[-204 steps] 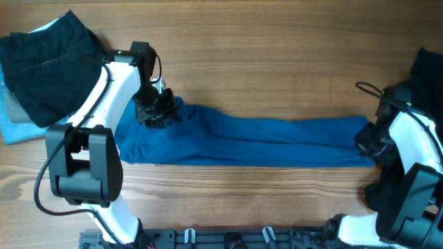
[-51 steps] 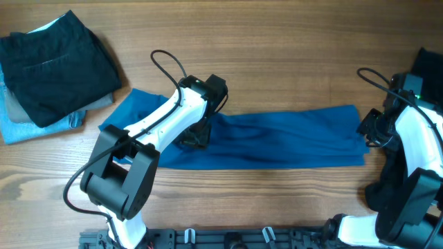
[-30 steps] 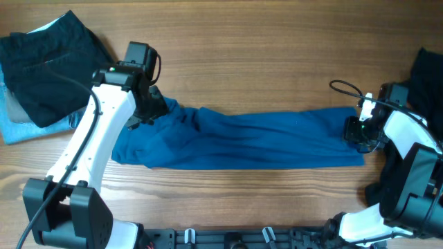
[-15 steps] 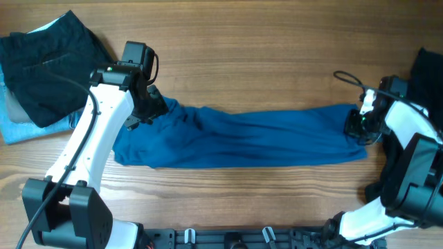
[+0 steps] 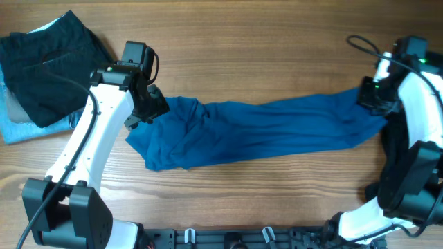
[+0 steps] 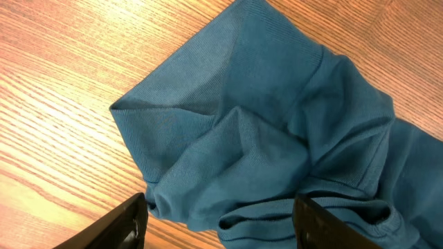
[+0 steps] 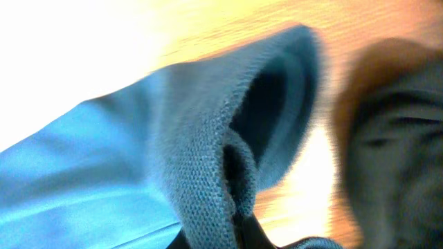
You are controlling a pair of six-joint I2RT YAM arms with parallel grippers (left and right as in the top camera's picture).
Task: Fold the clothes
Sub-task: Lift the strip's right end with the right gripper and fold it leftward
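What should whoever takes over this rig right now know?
Left gripper: open, fingers apart over the bunched left end of the blue garment, not gripping it.
Right gripper: shut on the garment's right end.
The blue garment lies stretched across the table, wrinkled and unfolded.
Black garment sits folded on a light blue one at far left; another dark garment lies at the right edge.
Left to do: spread and fold the blue garment.
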